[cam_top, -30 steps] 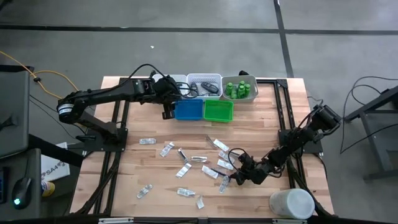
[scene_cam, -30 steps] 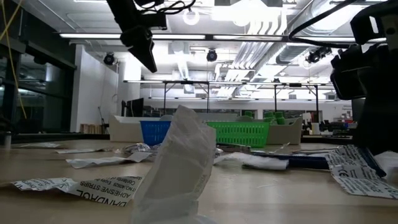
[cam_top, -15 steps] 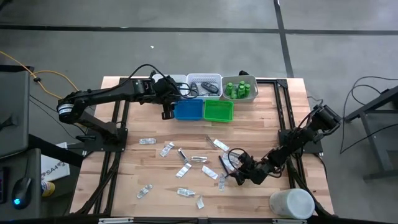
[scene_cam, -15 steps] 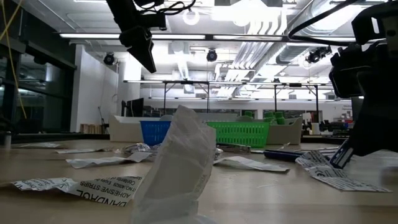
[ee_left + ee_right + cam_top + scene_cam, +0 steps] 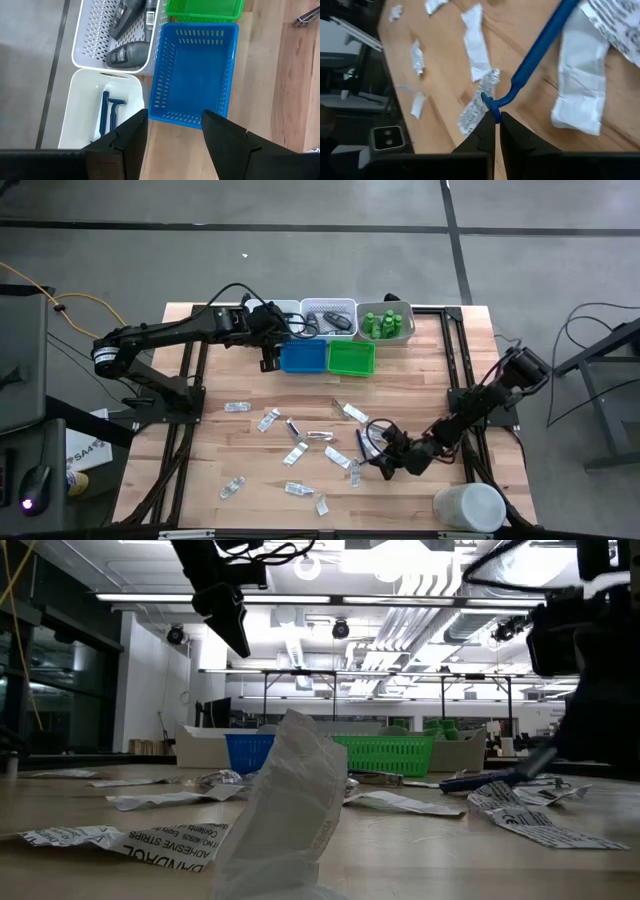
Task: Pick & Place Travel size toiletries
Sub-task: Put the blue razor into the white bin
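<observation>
Blue plastic is pinched between the fingers of my right gripper (image 5: 496, 116): I am holding a blue razor (image 5: 540, 45) by its head end, in the lower right of the high view, and the rest of it is slanting out over the bench (image 5: 200, 480). Right beside the razor, white flat packets (image 5: 577, 85) are lying on the wood, one close under its handle, so room there is tight. More clear and white packets (image 5: 295, 455) are spreading across the middle of the high view, while the wood near the lower left corner is carrying only a few. A large white container (image 5: 468, 507) is standing near the bench's lower right edge, close beside my right arm.

My left gripper (image 5: 268, 360) is hanging over the upper middle of the high view with its fingers apart and nothing between them, above the near edge of the blue tray (image 5: 195, 75). The blue tray is sitting side by side with the green tray (image 5: 205, 9). Behind them along the bench's far edge are a white tub (image 5: 102, 107) holding blue razors, a white perforated tray (image 5: 107, 35) holding dark grey oblong pieces (image 5: 127, 54), and a tray of small green bottles (image 5: 385, 322).
</observation>
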